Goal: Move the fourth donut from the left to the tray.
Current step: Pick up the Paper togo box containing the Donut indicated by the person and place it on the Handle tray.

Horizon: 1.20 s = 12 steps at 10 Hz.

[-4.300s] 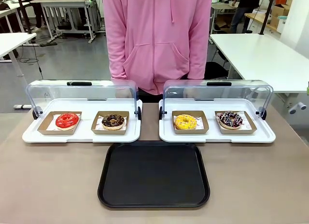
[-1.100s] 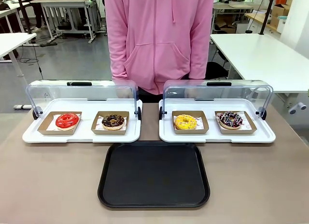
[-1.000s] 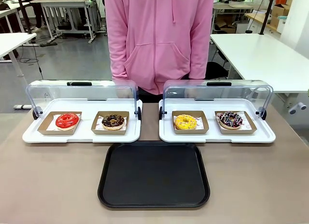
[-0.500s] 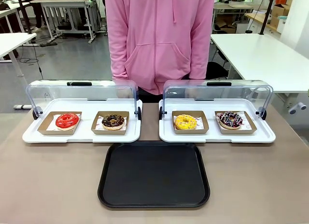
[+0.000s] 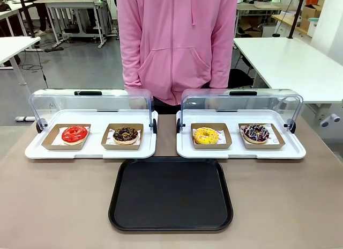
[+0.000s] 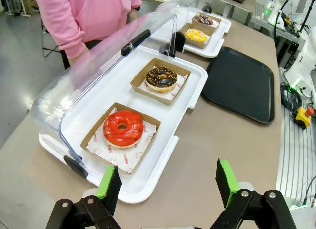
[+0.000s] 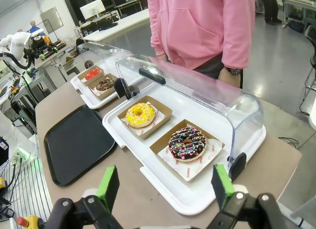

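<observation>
The fourth donut (image 5: 256,133), dark chocolate with pink and white drizzle and sprinkles, sits in a brown cardboard holder at the right end of the right white tray (image 5: 241,151); it also shows close in the right wrist view as the fourth donut (image 7: 187,142) and far off as the fourth donut (image 6: 204,20). The black tray (image 5: 170,193) lies bare at the table's middle, seen too as the tray (image 7: 75,142) and the tray (image 6: 240,81). My right gripper (image 7: 164,185) hangs open above the table edge, short of that donut. My left gripper (image 6: 167,179) stands open near the red donut (image 6: 123,128).
A yellow donut (image 5: 206,135) shares the right white tray. The left white tray (image 5: 91,149) holds the red donut (image 5: 74,133) and a crumb-topped chocolate donut (image 5: 125,134). Clear lids (image 5: 241,105) stand raised behind both trays. A person in a pink hoodie (image 5: 177,45) stands at the far side.
</observation>
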Available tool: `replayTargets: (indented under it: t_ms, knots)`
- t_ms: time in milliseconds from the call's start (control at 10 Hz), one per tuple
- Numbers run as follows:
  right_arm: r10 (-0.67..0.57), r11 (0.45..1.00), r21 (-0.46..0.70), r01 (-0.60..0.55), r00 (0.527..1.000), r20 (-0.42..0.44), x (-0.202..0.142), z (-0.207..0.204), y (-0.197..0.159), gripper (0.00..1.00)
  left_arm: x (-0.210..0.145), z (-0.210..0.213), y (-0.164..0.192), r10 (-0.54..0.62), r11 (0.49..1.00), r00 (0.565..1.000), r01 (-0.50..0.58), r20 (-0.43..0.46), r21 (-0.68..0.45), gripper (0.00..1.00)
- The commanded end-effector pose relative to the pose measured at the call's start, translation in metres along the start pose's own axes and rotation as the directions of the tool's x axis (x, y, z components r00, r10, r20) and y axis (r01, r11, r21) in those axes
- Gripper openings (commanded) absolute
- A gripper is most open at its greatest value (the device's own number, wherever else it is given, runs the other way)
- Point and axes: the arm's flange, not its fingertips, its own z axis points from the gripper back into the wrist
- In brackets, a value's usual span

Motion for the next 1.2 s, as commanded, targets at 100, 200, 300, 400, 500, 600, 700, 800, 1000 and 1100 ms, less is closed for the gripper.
replayTargets:
  t_ms: [100,200,300,400,500,600,700,800,1000,1100]
  knots:
    - [0.017,1.0,0.002,-0.017,1.0,0.023,0.0011,-0.0012,-0.0015,1.0,0.0004,0.0006,-0.0003,0.003,1.0,1.0,-0.003,0.002,-0.003,1.0]
    - [0.017,1.0,0.002,-0.017,1.0,0.023,0.0011,-0.0012,-0.0015,1.0,0.0004,0.0006,-0.0003,0.003,1.0,1.0,-0.003,0.002,-0.003,1.0]
    - [0.017,1.0,0.002,-0.017,1.0,0.023,0.0011,-0.0012,-0.0015,1.0,0.0004,0.0006,-0.0003,0.003,1.0,1.0,-0.003,0.002,-0.003,1.0]
    - [0.017,1.0,0.002,-0.017,1.0,0.023,0.0011,-0.0012,-0.0015,1.0,0.0004,0.0006,-0.0003,0.003,1.0,1.0,-0.003,0.002,-0.003,1.0]
    - [0.017,1.0,0.002,-0.017,1.0,0.023,0.0011,-0.0012,-0.0015,1.0,0.0004,0.0006,-0.0003,0.003,1.0,1.0,-0.003,0.002,-0.003,1.0]
    - [0.017,1.0,0.002,-0.017,1.0,0.023,0.0011,-0.0012,-0.0015,1.0,0.0004,0.0006,-0.0003,0.003,1.0,1.0,-0.003,0.002,-0.003,1.0]
    - [0.017,1.0,0.002,-0.017,1.0,0.023,0.0011,-0.0012,-0.0015,1.0,0.0004,0.0006,-0.0003,0.003,1.0,1.0,-0.003,0.002,-0.003,1.0]
    - [0.017,1.0,0.002,-0.017,1.0,0.023,0.0011,-0.0012,-0.0015,1.0,0.0004,0.0006,-0.0003,0.003,1.0,1.0,-0.003,0.002,-0.003,1.0]
    - [0.017,1.0,0.002,-0.017,1.0,0.023,0.0011,-0.0012,-0.0015,1.0,0.0004,0.0006,-0.0003,0.003,1.0,1.0,-0.003,0.002,-0.003,1.0]
    - [0.017,1.0,0.002,-0.017,1.0,0.023,0.0011,-0.0012,-0.0015,1.0,0.0004,0.0006,-0.0003,0.003,1.0,1.0,-0.003,0.002,-0.003,1.0]
